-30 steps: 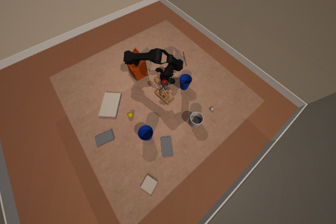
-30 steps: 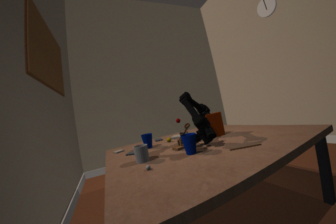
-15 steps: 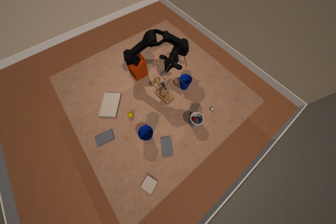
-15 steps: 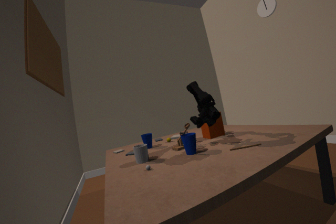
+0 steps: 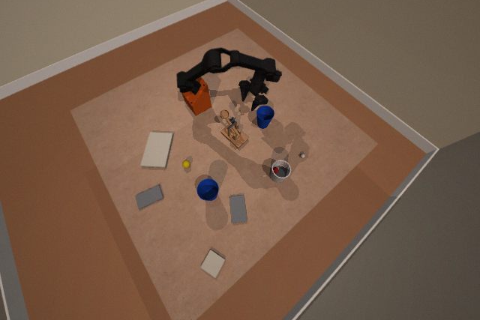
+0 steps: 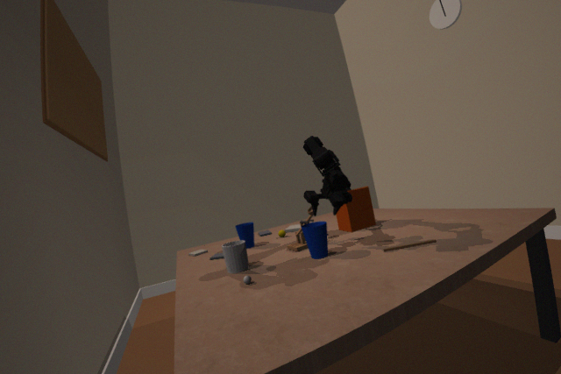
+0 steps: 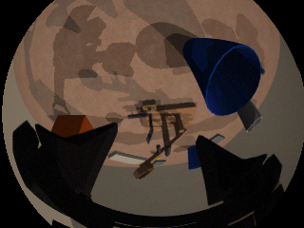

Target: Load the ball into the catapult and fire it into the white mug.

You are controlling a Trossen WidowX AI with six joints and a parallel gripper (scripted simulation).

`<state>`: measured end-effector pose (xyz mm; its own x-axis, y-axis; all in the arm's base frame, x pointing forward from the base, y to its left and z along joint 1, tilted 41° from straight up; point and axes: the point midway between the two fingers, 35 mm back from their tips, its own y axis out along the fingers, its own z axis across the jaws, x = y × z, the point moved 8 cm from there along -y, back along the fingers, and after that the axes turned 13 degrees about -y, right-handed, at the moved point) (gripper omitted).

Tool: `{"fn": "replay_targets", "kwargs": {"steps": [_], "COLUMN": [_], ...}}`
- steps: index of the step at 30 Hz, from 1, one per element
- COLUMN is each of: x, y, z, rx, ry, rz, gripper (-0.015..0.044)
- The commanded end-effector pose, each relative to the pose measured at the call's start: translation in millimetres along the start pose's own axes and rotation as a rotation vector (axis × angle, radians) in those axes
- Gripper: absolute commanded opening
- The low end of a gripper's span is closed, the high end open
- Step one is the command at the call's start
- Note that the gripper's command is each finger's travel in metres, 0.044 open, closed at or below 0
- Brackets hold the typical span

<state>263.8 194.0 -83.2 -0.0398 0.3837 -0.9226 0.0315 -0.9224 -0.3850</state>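
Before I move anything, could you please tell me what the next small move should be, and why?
I would probably ease the open jaws up and away from the catapult, since the red ball already shows inside the white mug.

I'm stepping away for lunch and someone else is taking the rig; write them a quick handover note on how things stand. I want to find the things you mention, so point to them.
Gripper (image 5: 247,105) (image 6: 324,214) (image 7: 159,135): jaws open, nothing between them, above the table near the wooden catapult.
Wooden catapult (image 5: 234,136) (image 6: 298,246) (image 7: 176,116): on the table, its throwing arm raised and cup empty.
Red ball (image 5: 275,170): seen from above within the rim of the white ribbed mug (image 5: 280,177) (image 6: 236,257) (image 7: 250,116).
Done: the catapult appears fired, the ball apparently in the mug.
Left: probably nothing; confirm the ball has settled inside.
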Motion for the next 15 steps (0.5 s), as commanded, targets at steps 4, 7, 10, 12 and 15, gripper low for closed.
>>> {"fn": "replay_targets", "kwargs": {"steps": [4, 7, 10, 12, 15], "x": [-10.6, -16.9, -24.2, -30.2, -41.1], "y": [-8.4, -12.4, -16.0, -18.2, -21.1], "z": [-31.4, -46.0, -60.6, -70.8, -86.7], "rx": [-0.004, -0.004, -0.003, -0.003, -0.004], "ry": [0.173, 0.253, 0.334, 0.386, 0.463], "rz": [-0.1, -0.145, -0.19, -0.219, -0.263], "gripper": [0.044, 0.044, 0.044, 0.044, 0.044]}}
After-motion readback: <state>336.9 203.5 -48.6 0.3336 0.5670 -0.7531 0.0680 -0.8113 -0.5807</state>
